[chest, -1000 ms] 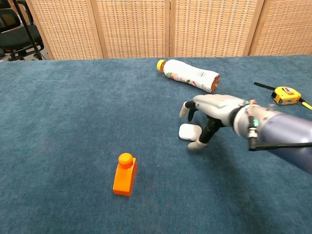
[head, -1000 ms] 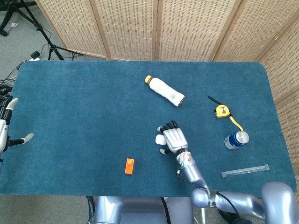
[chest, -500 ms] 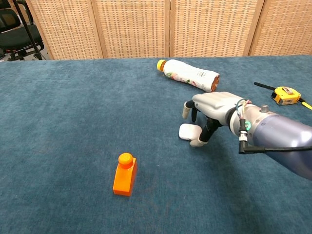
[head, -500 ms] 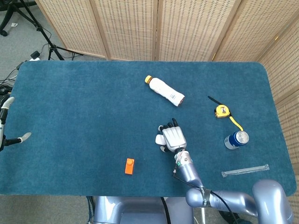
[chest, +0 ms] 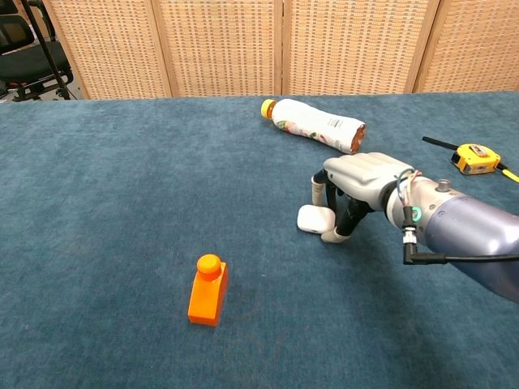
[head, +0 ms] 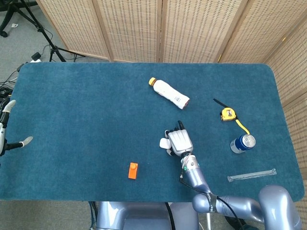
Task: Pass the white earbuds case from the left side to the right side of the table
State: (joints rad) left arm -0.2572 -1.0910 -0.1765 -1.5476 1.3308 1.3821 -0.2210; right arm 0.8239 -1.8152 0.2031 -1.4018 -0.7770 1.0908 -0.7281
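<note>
The white earbuds case [head: 164,143] [chest: 315,219] lies flat on the blue table, a little right of its middle. My right hand [head: 178,141] [chest: 365,174] hangs over the case's right side with its fingers curled down. The thumb tip sits against the case's near right edge, and one finger stands just behind it. The case rests on the cloth and is not lifted. My left hand [head: 7,129] shows only in the head view, off the table's far left edge, holding nothing with its fingers apart.
A white bottle with an orange cap [head: 170,93] [chest: 315,126] lies behind the right hand. A yellow tape measure [head: 228,114] [chest: 474,158], a blue can [head: 242,143] and a wrapped straw [head: 252,175] sit to the right. An orange block [head: 133,170] [chest: 208,292] stands front left.
The right hand's fingers have curled further down around the case, and the hand has edged closer over it. The case has stayed in place. The left hand has barely moved.
</note>
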